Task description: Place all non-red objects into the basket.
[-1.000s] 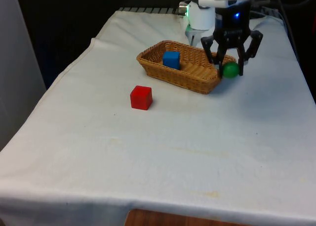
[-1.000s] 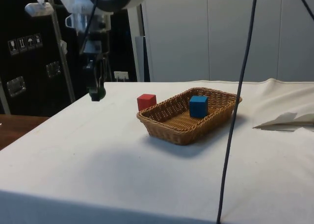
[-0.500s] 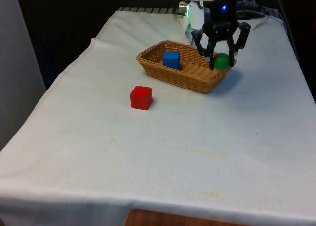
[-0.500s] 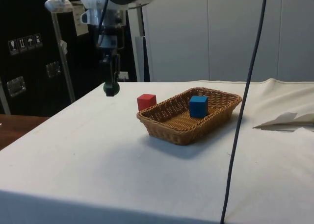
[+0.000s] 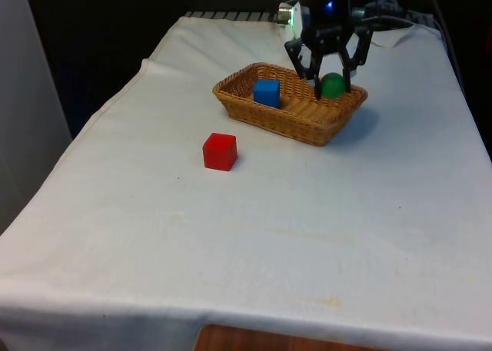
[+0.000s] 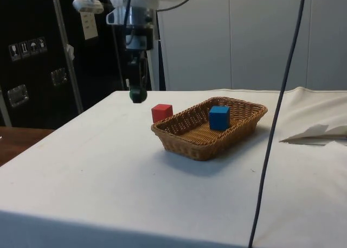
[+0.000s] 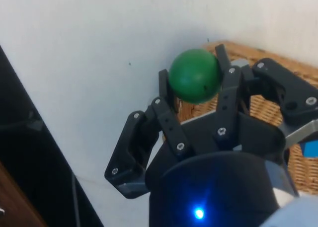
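The wrist view shows the black two-finger hand [image 7: 196, 85] closed on the green ball [image 7: 194, 76], above the woven wicker basket's [image 7: 278, 113] rim.

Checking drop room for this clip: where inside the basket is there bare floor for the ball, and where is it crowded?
The wicker basket has bare floor from the blue cube across to its end on the front view's right. The end effector, shut on the green ball, hangs by that end. The cube's end is crowded. The red cube sits outside on cloth.
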Controlling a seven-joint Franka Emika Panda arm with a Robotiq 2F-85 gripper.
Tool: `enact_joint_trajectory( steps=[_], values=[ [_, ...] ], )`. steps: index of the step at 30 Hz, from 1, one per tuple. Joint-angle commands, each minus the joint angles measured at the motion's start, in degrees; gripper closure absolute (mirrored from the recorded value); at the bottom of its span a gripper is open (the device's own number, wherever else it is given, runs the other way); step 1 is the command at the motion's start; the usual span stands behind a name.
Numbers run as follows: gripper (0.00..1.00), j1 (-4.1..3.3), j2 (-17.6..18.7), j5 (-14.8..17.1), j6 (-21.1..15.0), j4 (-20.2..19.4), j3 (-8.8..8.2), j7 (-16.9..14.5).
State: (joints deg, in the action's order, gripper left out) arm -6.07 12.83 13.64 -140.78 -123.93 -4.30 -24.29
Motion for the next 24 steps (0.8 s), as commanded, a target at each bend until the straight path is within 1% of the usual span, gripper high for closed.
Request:
enact_joint_trajectory(
  steps=[1,7,8,9,17,18,19,24],
  values=[
    [1.0,0.23,-1.0,0.9,-0.8,-1.1,0.17,-0.7],
    [1.0,0.06,-4.3,1.3,-1.8,-5.1,0.0,-1.5],
    [1.0,0.0,-3.6,0.6,-1.0,-4.3,-0.17,-1.0],
    [1.0,0.06,-4.8,1.3,-2.1,-5.8,0.0,-1.5],
    [1.0,-0.17,-8.7,0.9,-4.5,-11.1,0.06,-1.5],
    [1.0,-0.11,-8.1,0.6,-3.6,-10.4,-0.06,-1.3],
    [1.0,-0.23,-9.1,0.8,-4.8,-11.6,0.0,-1.5],
    [1.0,-0.29,-11.4,0.5,-6.5,-15.0,0.0,-1.7]
  ],
)
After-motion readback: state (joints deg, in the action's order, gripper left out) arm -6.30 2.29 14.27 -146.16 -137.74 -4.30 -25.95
